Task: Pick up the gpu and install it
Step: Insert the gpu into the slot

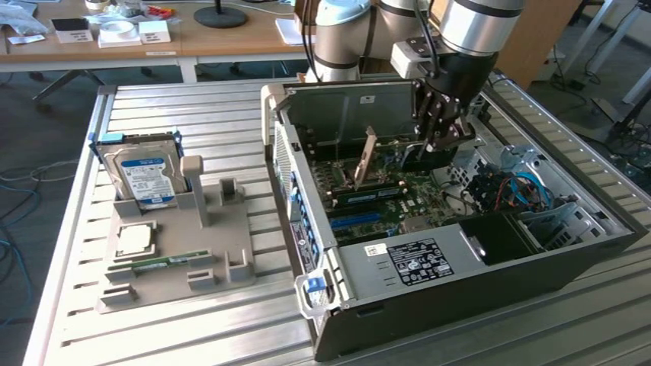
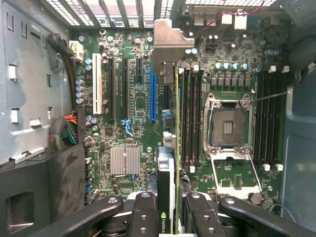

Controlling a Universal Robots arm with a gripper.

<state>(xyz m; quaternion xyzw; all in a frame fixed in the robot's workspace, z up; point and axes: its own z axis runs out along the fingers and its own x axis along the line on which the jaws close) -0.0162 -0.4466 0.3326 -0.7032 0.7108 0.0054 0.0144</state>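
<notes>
My gripper (image 1: 444, 143) reaches down into the open computer case (image 1: 305, 221) and is shut on the gpu (image 1: 402, 156). In the wrist view the gpu (image 2: 168, 173) is seen edge-on as a thin black card between my two black fingers (image 2: 143, 217). Its silver bracket (image 2: 170, 42) points toward the vented rear wall of the case. My gripper (image 2: 171, 219) holds the card over the motherboard (image 2: 123, 133), just beside the long blue slot (image 2: 152, 94) and the memory slots (image 2: 190, 113). Whether the card touches the board I cannot tell.
A grey fixture (image 1: 173, 259) stands on the slatted table at the exterior view's left, holding a silver hard drive (image 1: 148, 171), a processor chip (image 1: 137, 238) and a green memory stick (image 1: 163, 264). Inside the case are an open processor socket (image 2: 228, 126), a small heat sink (image 2: 125, 160) and cable bundles (image 2: 66, 133).
</notes>
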